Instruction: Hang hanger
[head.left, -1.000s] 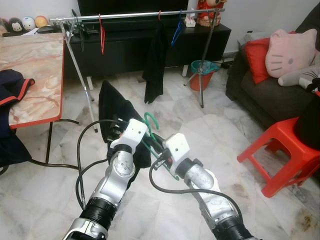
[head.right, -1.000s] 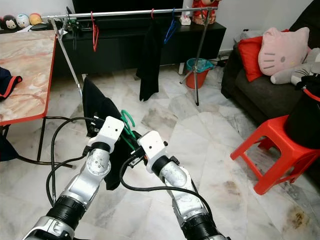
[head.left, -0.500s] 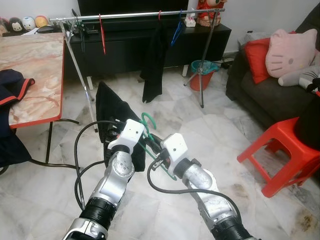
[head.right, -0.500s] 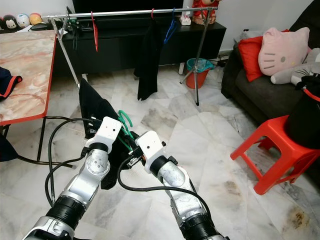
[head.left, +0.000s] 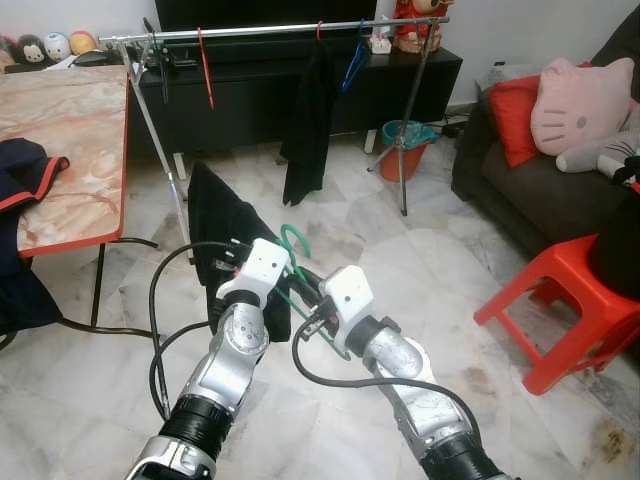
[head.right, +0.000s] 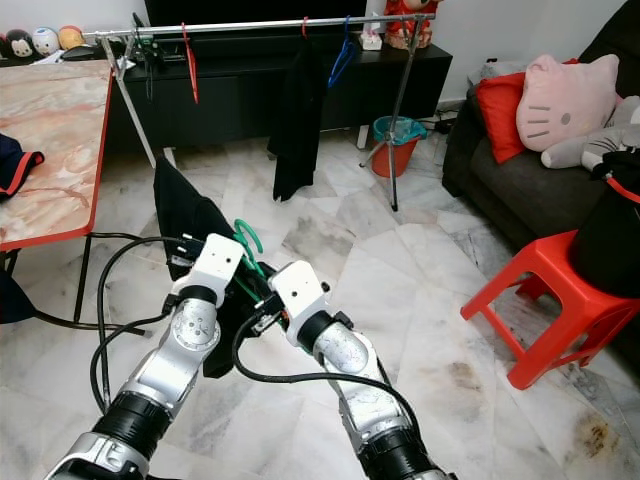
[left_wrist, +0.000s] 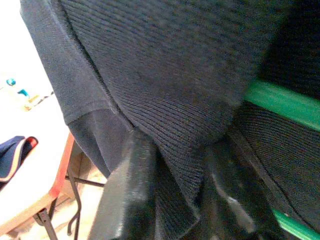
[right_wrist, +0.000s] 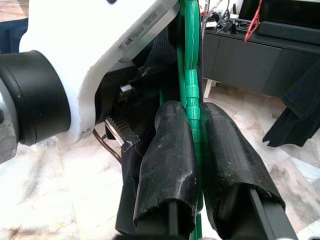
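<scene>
Both arms are up in front of the robot, sharing 1 load: the green plastic hanger (head.left: 296, 262) with a dark knitted garment (head.left: 232, 238) draped on it. The right gripper (right_wrist: 196, 150) has its 2 black fingers clamped on the hanger's green bar — the right wrist view shows the bar pinched tight between the pads. The left gripper (left_wrist: 172, 187) is closed on a fold of the dark fabric, cloth bunched between its fingers with the green bar running just beside it.

So the garment is still being fitted onto the hanger, and the hanging itself is yet to come. The silver metal clothes rail (head.left: 270, 30) stands well apart, across the marble floor (head.left: 470, 260) in front of the black TV cabinet (head.left: 250, 80). It carries a red hanger (head.left: 204, 68), a blue hanger (head.left: 354, 62) and a black garment (head.left: 310, 120), with a free stretch between the red hanger and that garment. What remains, I'd judge: get the garment's other side onto the bare end of the hanger, close the gap to the rail, lift the green hook over the bar, let go.

Containers — 1 to report: a red bucket with a teal liner (head.left: 404, 148) by the rail's far leg; its contents can't be made out from here.
</scene>
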